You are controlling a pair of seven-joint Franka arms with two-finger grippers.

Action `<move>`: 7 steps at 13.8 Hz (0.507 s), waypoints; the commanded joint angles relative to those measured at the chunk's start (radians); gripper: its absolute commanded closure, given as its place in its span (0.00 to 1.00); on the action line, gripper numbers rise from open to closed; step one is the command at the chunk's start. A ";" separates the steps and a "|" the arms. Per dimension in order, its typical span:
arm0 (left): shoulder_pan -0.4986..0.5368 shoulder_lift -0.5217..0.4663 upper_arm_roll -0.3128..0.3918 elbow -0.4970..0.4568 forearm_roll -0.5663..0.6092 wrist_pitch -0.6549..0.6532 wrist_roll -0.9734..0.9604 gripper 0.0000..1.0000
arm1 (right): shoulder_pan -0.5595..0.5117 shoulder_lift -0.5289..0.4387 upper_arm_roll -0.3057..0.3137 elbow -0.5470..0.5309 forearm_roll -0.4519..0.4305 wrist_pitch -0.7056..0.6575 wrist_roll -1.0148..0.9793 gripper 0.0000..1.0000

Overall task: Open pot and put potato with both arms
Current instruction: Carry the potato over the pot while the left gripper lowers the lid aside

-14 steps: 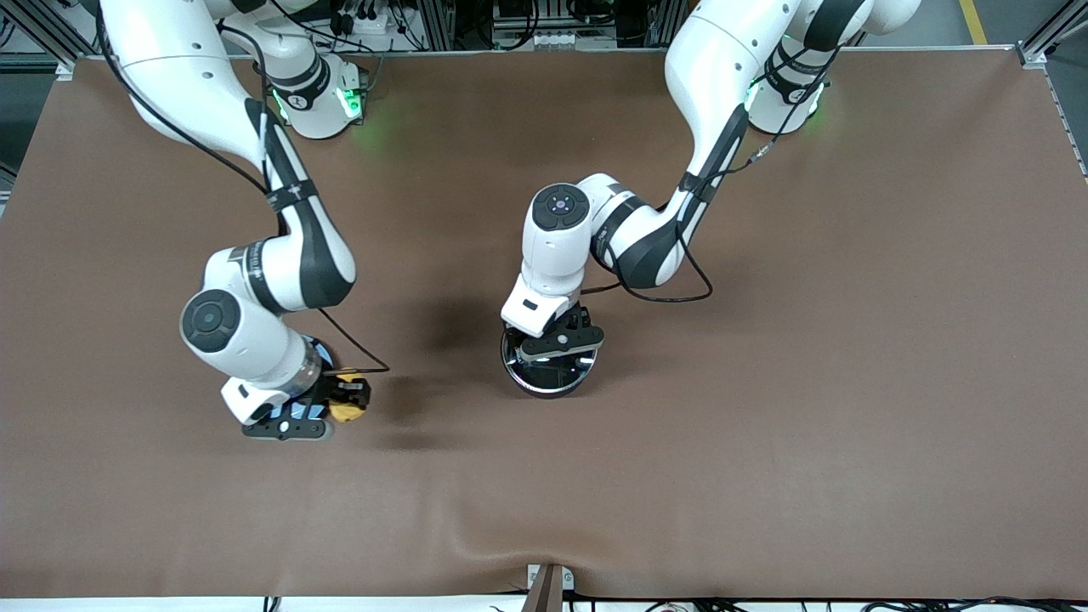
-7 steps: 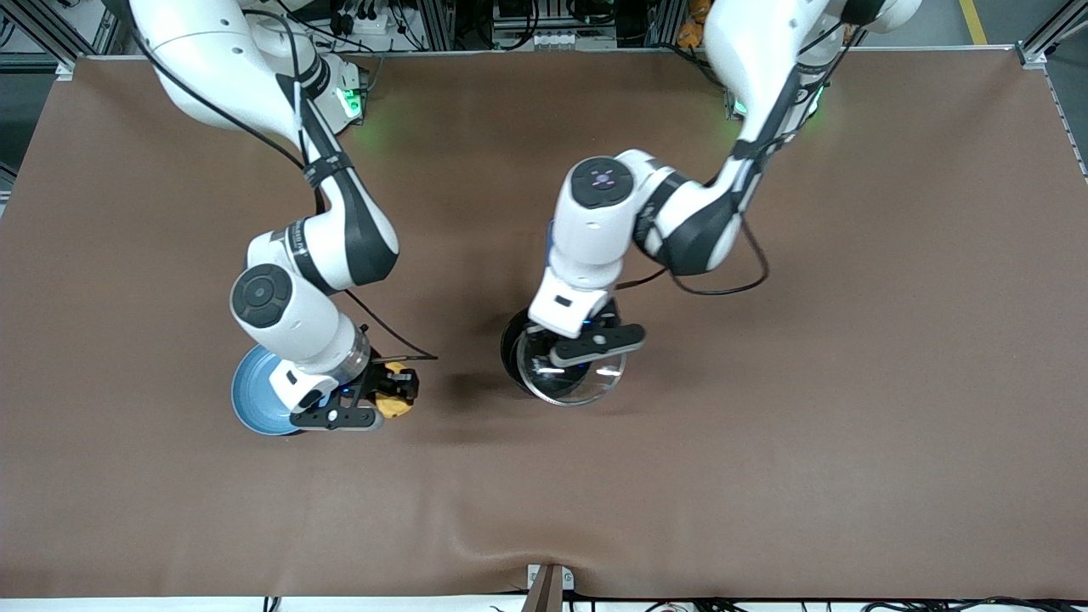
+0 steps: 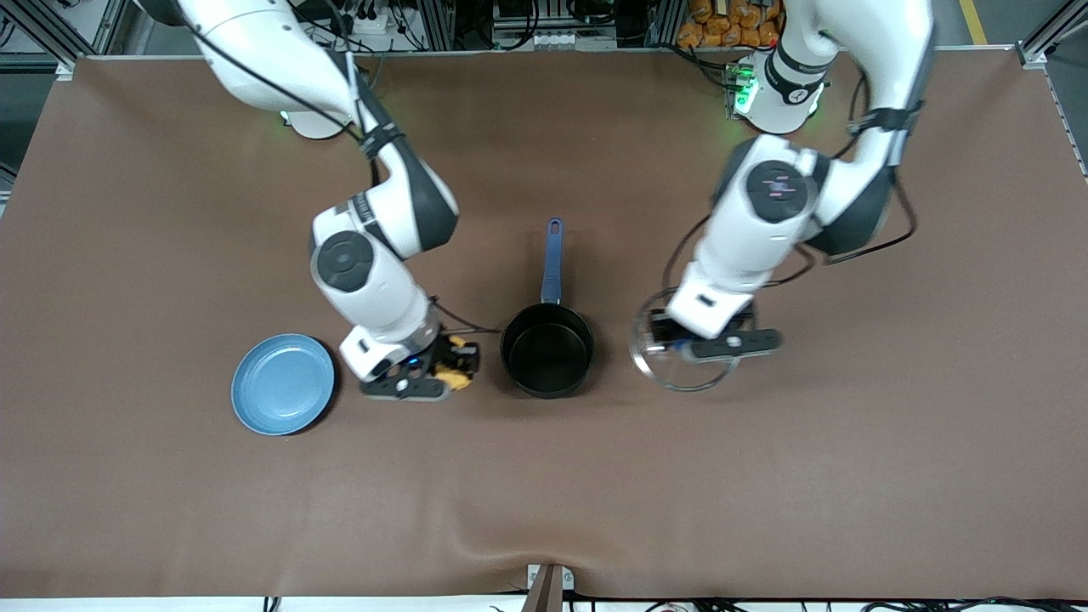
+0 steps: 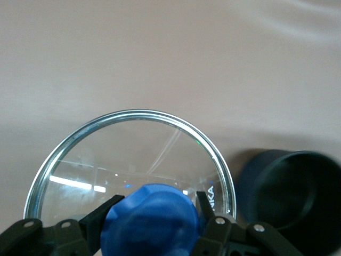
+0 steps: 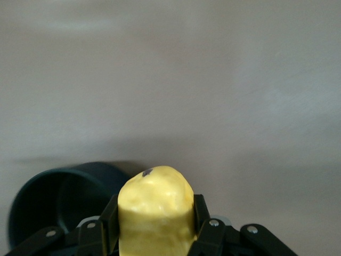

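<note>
Looking at it, you're past halfway: pot (image 3: 546,348) sits open mid-table. Left gripper (image 3: 710,340) pinches the glass lid (image 3: 671,361) by its knob, beside the pot. Right gripper (image 3: 442,367) clamps the potato (image 3: 457,371) between plate (image 3: 283,396) and pot. Drop remains.

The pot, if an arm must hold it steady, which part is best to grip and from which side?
Probably the long straight blue handle of the pot, taken from above with the fingers across its narrow width. It lies flat, pointing away from the front camera, clear of both grippers. The round bowl looks too wide for a two-finger grip, and should stay open for the potato.
</note>
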 commanded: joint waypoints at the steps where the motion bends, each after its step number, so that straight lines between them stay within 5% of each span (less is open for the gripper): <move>1: 0.090 -0.091 -0.013 -0.189 -0.021 0.101 0.153 1.00 | 0.077 0.078 -0.011 0.103 0.006 -0.006 0.088 1.00; 7: 0.251 -0.038 -0.013 -0.299 -0.056 0.233 0.448 1.00 | 0.157 0.193 -0.014 0.178 0.002 0.118 0.142 1.00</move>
